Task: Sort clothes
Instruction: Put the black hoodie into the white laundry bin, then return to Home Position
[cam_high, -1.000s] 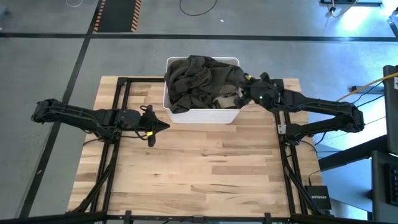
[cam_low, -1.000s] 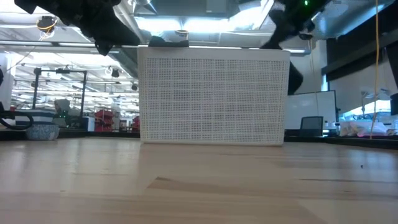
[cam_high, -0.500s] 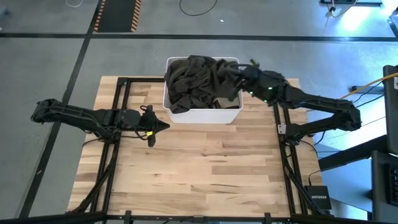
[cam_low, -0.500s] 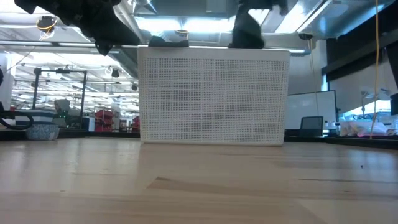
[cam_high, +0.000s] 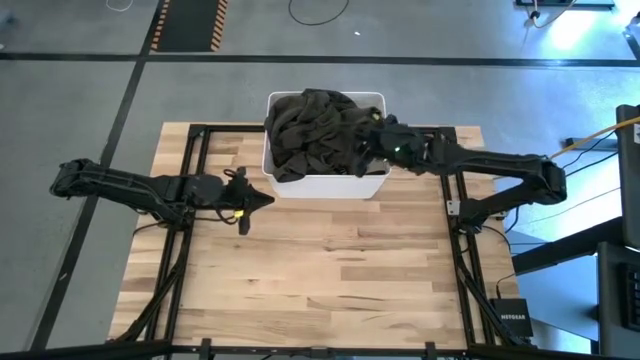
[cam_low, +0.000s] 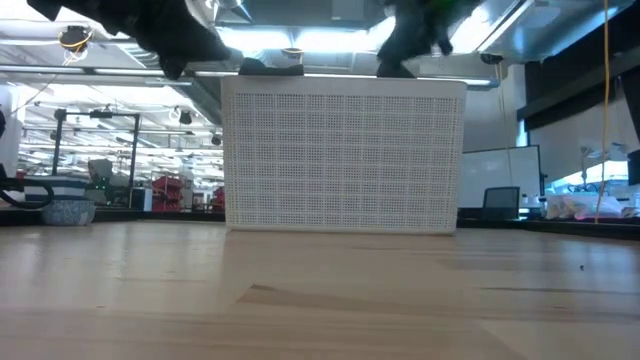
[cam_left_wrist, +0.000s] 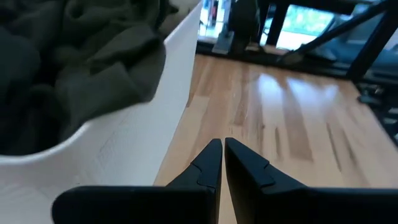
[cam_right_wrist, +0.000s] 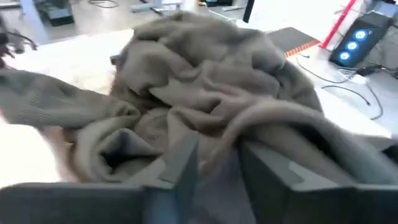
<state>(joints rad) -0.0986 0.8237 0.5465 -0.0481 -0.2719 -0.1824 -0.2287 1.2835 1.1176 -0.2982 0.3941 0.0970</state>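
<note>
1. The left arm lay stretched across the left side of the wooden table (cam_high: 330, 280), well apart from the clothes, with the left gripper (cam_high: 262, 203) hovering just beside the bin's left front corner. In the left wrist view its fingertips (cam_left_wrist: 211, 155) were pressed together, holding nothing, with the bin wall rising close alongside them.

2. The white rectangular plastic bin (cam_high: 330, 186) stood at the middle of the table's far edge. In the low view its perforated front wall (cam_low: 345, 160) blocked any sight of what lay inside.

3. The clothes filled the bin in one heap. A large olive-grey garment (cam_high: 315, 125) was bunched on top and spilled over the left rim; whatever lay beneath it was too dark to tell apart.

4. The right arm reached in from the right side of the table, and the right gripper (cam_high: 362, 148) was down among the heap at the bin's right side. In the right wrist view its fingers (cam_right_wrist: 183, 165) were spread, with folds of the olive-grey cloth (cam_right_wrist: 205, 93) lying between and just ahead of them; whether they touched the cloth could not be told.
</note>
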